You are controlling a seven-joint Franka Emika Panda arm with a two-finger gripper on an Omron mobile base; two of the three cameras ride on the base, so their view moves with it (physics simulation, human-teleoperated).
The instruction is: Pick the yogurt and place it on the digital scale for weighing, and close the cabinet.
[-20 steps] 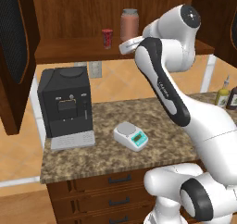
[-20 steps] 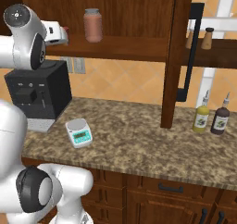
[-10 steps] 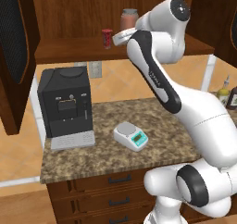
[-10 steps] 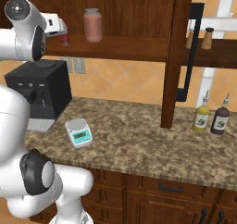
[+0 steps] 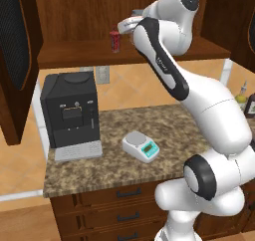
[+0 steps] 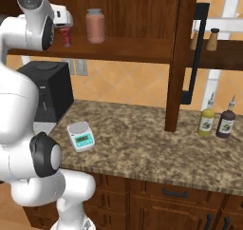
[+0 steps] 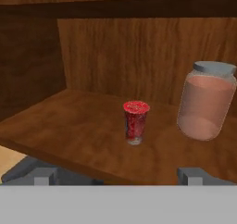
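Note:
The yogurt [image 7: 135,122] is a small red cup standing upright on the open cabinet's shelf [image 7: 65,126]. My gripper [image 7: 115,176] faces it from the shelf's front edge, short of the cup, open with nothing between its widely spaced fingertips [image 7: 36,174]. From the base, the gripper [image 5: 124,27] hangs just above and beside the yogurt [image 5: 115,41]. From the right the gripper [image 6: 64,20] sits over the yogurt [image 6: 66,36]. The digital scale [image 5: 141,146] lies bare on the granite counter, also the scale [image 6: 81,136]. The cabinet doors [image 5: 15,60] [image 6: 182,58] stand open.
A taller pinkish jar [image 7: 206,100] with a grey lid stands on the shelf right of the cup, also the jar [image 6: 95,25]. A black coffee machine [image 5: 72,113] sits left of the scale. Two bottles [image 6: 207,119] [image 6: 226,123] stand beyond the open right door.
The arm has stretched up and the gripper has moved in towards the yogurt on the shelf. Its jaws stayed open. The yogurt, jar and scale have not moved.

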